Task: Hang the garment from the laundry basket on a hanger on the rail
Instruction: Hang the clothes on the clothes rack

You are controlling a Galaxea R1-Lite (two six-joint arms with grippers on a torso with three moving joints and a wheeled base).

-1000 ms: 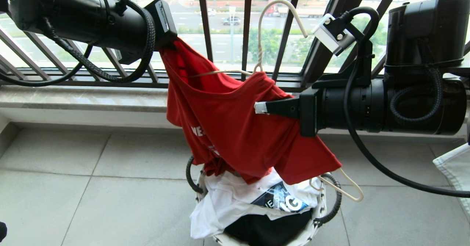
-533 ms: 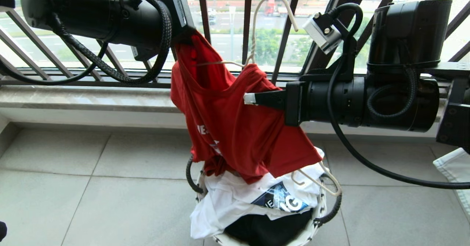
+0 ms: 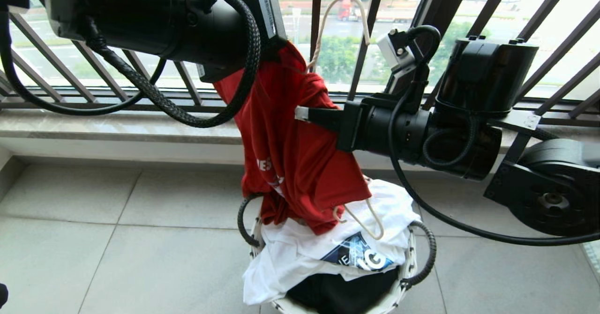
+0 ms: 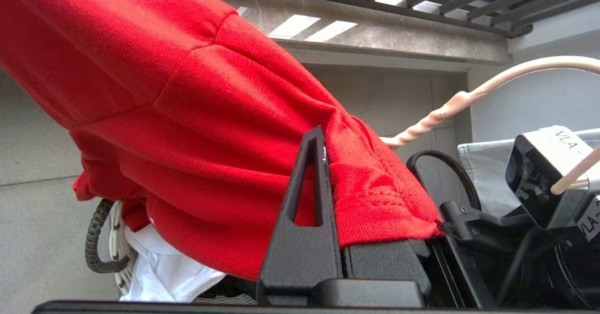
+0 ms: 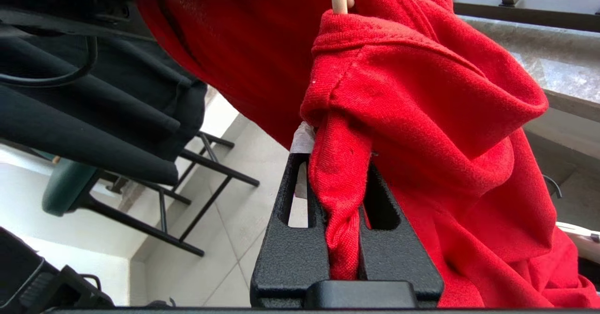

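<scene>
The basket sits nearest, on the floor. Above it both claws, left and right, are pinched shut on the shirt, which is half-threaded on the hanger. Next, probably settling the shoulders, then lifting. The rail is out of view; the hanger's frame is mostly hidden.

The garment hangs on the hanger above the laundry basket.
</scene>
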